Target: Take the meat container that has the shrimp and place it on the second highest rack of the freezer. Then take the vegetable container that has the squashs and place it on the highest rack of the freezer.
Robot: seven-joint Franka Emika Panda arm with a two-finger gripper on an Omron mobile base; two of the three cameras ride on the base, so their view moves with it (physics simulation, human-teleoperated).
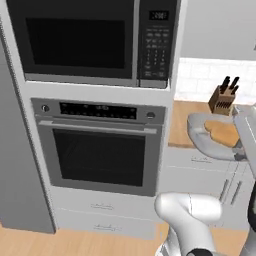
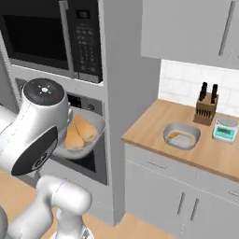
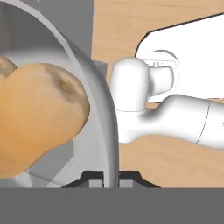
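Pinched on the thin curved rim of the grey rounded shallow tub, the vegetable container (image 3: 94,87), the tool (image 3: 110,181) holds it aloft before the black-windowed steel oven (image 1: 100,145). Two big, smooth tan-orange lumps, the squashs (image 2: 78,132), lie side by side in it. Further right, on the wooden table (image 2: 149,128), rests one like grey tub, the meat container (image 2: 181,135), with one small curved orange shrimp (image 2: 173,135). Beyond stand one brown knife block (image 2: 205,111) and one pale scale (image 2: 226,129).
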